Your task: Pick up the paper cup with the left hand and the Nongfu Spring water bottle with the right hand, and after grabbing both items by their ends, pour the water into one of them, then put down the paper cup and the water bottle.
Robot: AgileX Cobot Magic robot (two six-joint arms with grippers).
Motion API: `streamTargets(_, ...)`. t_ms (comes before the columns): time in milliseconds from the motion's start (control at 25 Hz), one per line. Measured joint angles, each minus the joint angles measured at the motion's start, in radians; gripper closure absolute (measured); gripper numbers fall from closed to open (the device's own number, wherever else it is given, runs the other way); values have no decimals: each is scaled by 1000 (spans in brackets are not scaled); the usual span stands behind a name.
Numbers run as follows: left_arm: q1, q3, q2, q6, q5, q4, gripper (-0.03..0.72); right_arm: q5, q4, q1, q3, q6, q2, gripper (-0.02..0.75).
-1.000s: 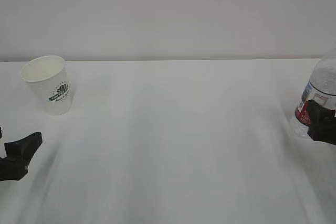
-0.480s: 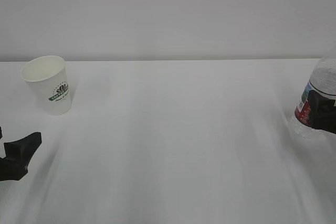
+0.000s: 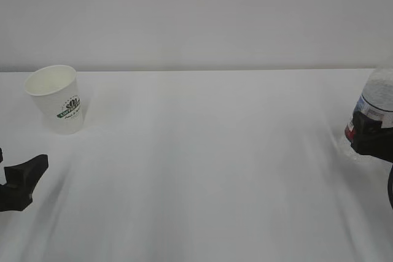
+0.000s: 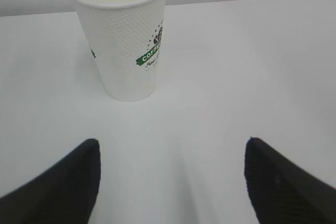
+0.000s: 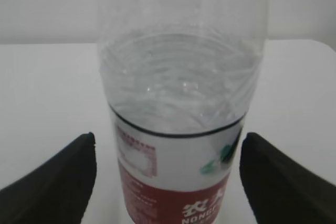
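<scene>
A white paper cup (image 3: 57, 98) with a green logo stands upright at the far left of a white table (image 3: 202, 164), its cream inside showing no liquid from the left wrist view. The left pincer (image 4: 170, 182) sits low, just short of the cup, fingers spread wide on either side of bare tabletop and touching nothing; in the exterior view only one black finger of it and a sliver of the other show at the lower left edge.

At the table's far right edge stands the Nongfu Spring water bottle (image 5: 181, 124), clear and ribbed, its red-and-white label facing the right wrist camera, water (image 5: 178, 95) visible above the label line. The right pincer (image 5: 168, 182) brackets the bottle at label height, fingers parted with a gap on both sides, not gripping. The bottle's top is cut off in every view.
</scene>
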Motion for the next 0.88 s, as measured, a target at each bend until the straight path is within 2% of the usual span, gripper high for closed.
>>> streamTargets(880, 0, 0, 0, 0, 0, -21, 84, -15, 22, 0, -141, 1, 134, 106)
